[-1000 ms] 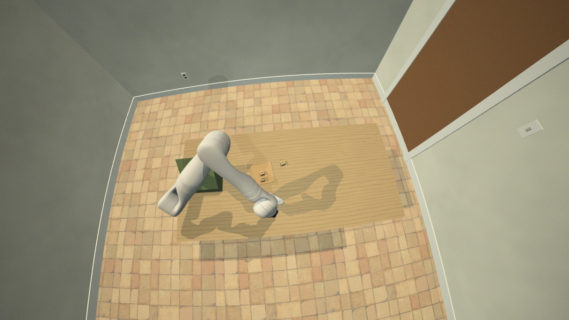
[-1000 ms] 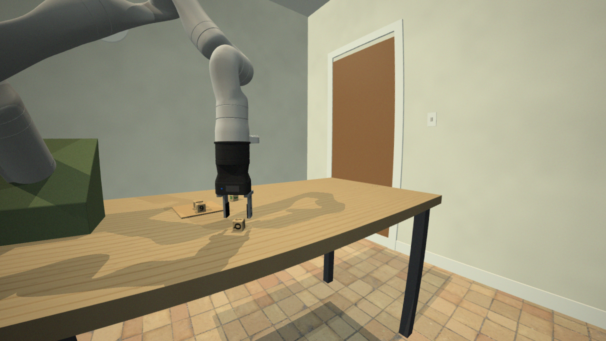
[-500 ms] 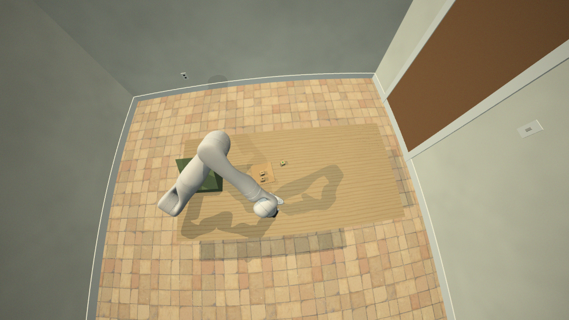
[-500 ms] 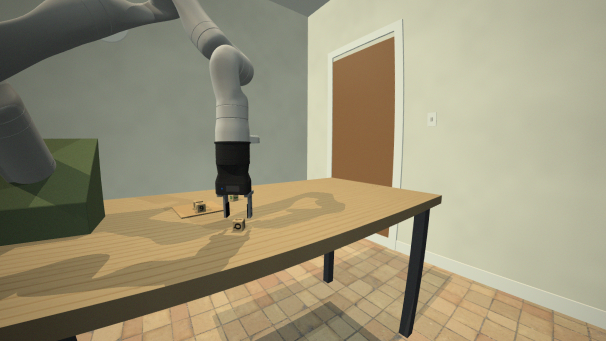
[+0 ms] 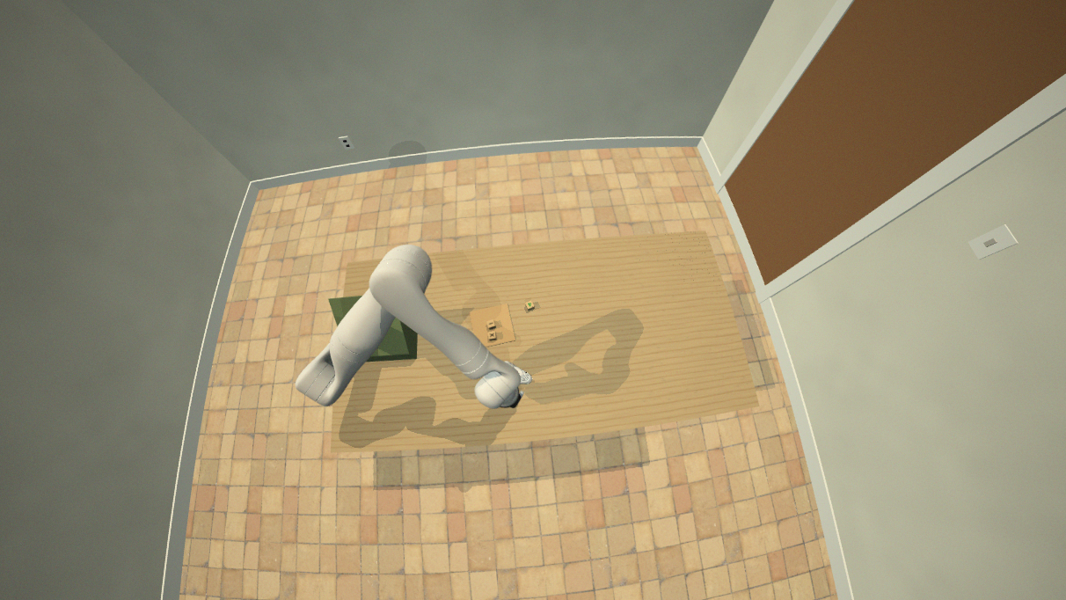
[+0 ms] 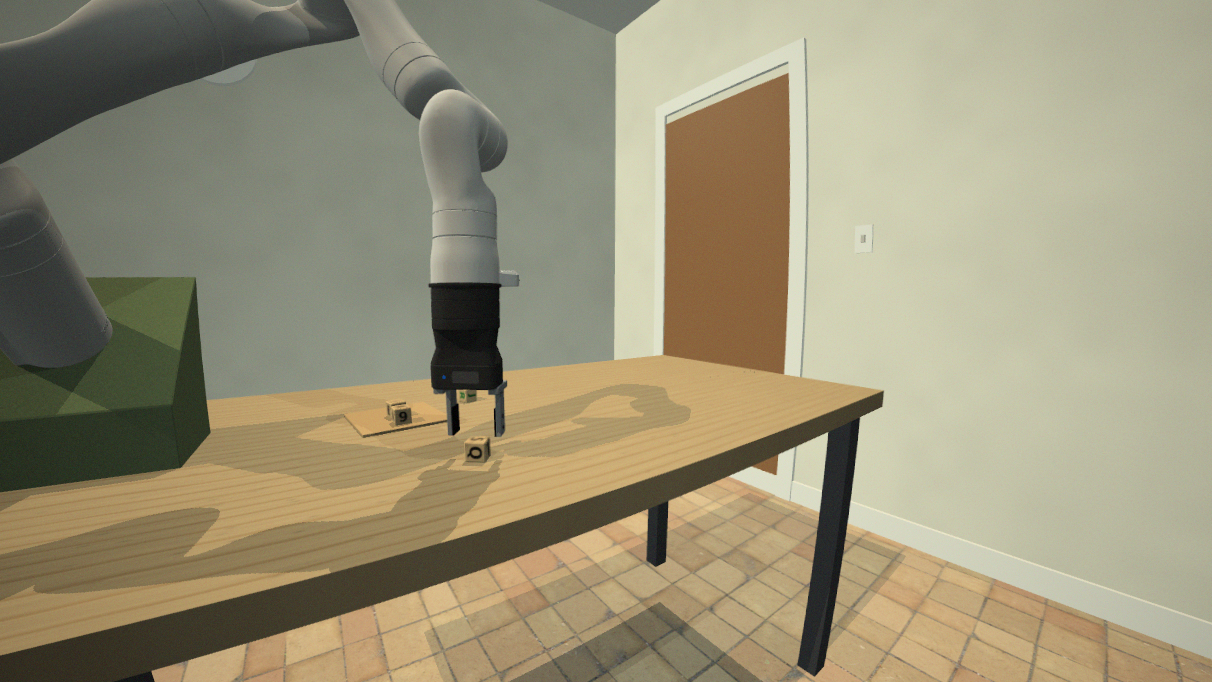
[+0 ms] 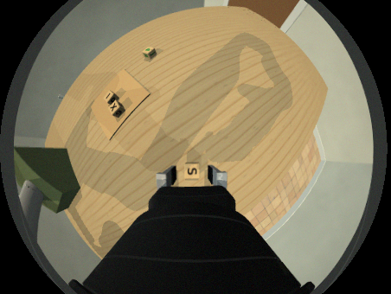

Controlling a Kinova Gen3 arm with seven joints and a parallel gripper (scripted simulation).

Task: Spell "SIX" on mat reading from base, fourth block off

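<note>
The arm [image 5: 440, 320] [image 6: 453, 161] arched up from its base, bent at the elbow [image 5: 402, 272], then dropped to the wrist [image 5: 495, 389] [image 6: 464, 245]. Below the wrist, the pincer [image 6: 476, 415] [image 7: 192, 172] pointed down, wide open and holding nothing.

We make out no movement of the arm [image 5: 440, 320] [image 6: 461, 169] [image 7: 31, 207] between the 2 earlier moments and now.
</note>
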